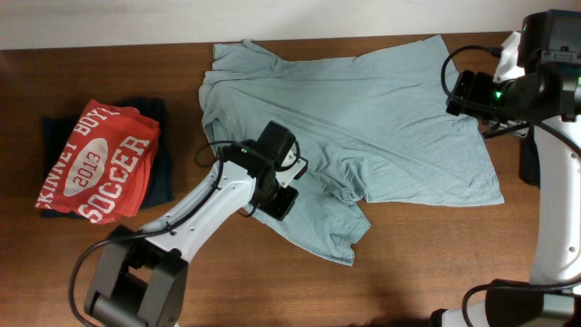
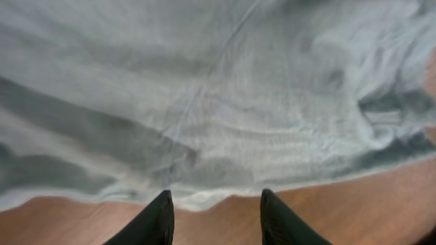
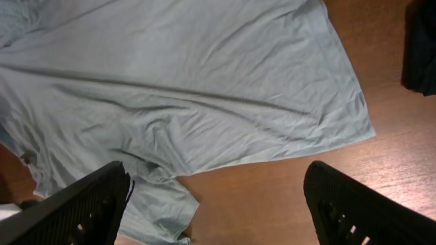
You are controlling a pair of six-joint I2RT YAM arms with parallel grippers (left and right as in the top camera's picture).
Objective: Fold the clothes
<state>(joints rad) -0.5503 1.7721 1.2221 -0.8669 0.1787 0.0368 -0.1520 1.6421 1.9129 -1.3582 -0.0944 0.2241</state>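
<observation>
The clothes, a pale grey-blue t-shirt (image 1: pixel 363 136), lie spread out and wrinkled across the middle of the wooden table. One sleeve (image 1: pixel 331 232) points toward the front edge. My left gripper (image 1: pixel 277 202) hovers low over the shirt's lower-left edge. In the left wrist view the left gripper (image 2: pixel 214 204) is open, with bare wood and the shirt's hem (image 2: pixel 204 197) between its fingers. My right gripper (image 1: pixel 465 91) hangs above the shirt's far right corner. It (image 3: pixel 218 197) is wide open and empty, high over the shirt (image 3: pixel 177 88).
A folded red t-shirt (image 1: pixel 95 163) with white lettering lies on a black garment (image 1: pixel 159 177) at the table's left. A dark item (image 1: pixel 529 168) sits at the right edge, also seen as the dark item (image 3: pixel 422 47) in the right wrist view.
</observation>
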